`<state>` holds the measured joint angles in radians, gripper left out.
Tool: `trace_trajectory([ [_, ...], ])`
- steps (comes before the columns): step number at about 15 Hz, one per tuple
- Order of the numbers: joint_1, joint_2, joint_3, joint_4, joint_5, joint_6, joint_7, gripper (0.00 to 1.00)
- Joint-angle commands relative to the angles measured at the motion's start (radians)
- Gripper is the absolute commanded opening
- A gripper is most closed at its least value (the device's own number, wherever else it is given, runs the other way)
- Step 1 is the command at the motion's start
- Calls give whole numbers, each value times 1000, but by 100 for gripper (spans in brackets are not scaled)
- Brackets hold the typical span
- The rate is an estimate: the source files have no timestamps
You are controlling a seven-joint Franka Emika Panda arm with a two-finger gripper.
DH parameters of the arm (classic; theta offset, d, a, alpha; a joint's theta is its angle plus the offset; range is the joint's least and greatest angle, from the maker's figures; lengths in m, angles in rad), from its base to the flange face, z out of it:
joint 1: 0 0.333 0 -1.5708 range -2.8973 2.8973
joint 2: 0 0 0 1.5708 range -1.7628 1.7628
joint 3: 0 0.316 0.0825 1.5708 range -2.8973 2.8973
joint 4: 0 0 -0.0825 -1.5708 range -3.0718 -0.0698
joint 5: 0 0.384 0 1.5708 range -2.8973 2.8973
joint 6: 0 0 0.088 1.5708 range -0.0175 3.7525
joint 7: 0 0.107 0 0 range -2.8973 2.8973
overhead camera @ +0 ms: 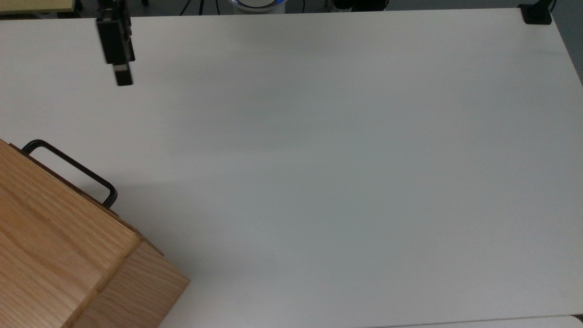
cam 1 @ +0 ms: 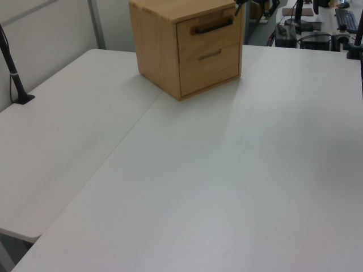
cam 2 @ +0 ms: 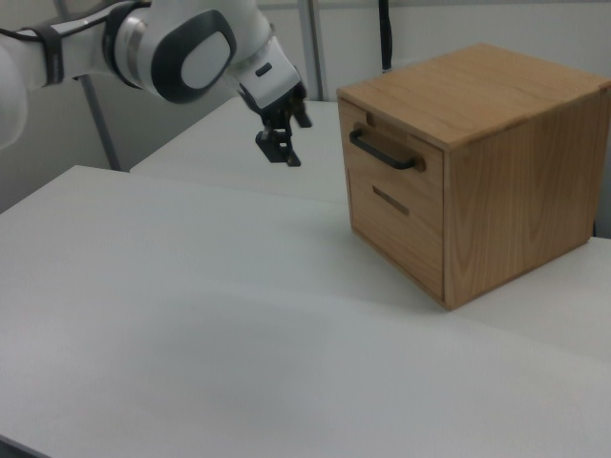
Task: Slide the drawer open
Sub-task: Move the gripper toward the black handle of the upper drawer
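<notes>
The gripper (cam 2: 280, 151) hangs above the white table (cam 2: 191, 315), fingers pointing down; they are spread apart. From it, the drawer (cam 2: 387, 170) lies to the right view's right, near but clearly apart, in the top slot of the oak cabinet (cam 2: 506, 172), and looks fully pushed in. Its black handle (cam 2: 384, 151) faces the gripper, long axis level along the front panel; in the top view the handle (overhead camera: 70, 169) runs diagonally, below the gripper (overhead camera: 123, 77).

No lettering anywhere I look.
The cabinet (cam 2: 477, 162), the drawer (cam 2: 387, 157) front and my own arm (cam 2: 172, 48) carry no readable text — no label, brand or number.
</notes>
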<state>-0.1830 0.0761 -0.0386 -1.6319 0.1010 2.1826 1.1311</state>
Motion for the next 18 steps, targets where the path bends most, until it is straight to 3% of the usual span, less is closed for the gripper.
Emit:
trace_trajectory([
  [1,-16,62,-7,47,19,66,249,79],
  [3,-15,111,-7,69,11,147,303,58],
  [8,-39,234,-7,179,16,232,368,58],
  [14,-39,298,-6,184,-15,329,414,61],
  [16,-38,306,-6,184,-29,329,414,57],
  [18,-39,306,-6,182,-37,327,408,42],
])
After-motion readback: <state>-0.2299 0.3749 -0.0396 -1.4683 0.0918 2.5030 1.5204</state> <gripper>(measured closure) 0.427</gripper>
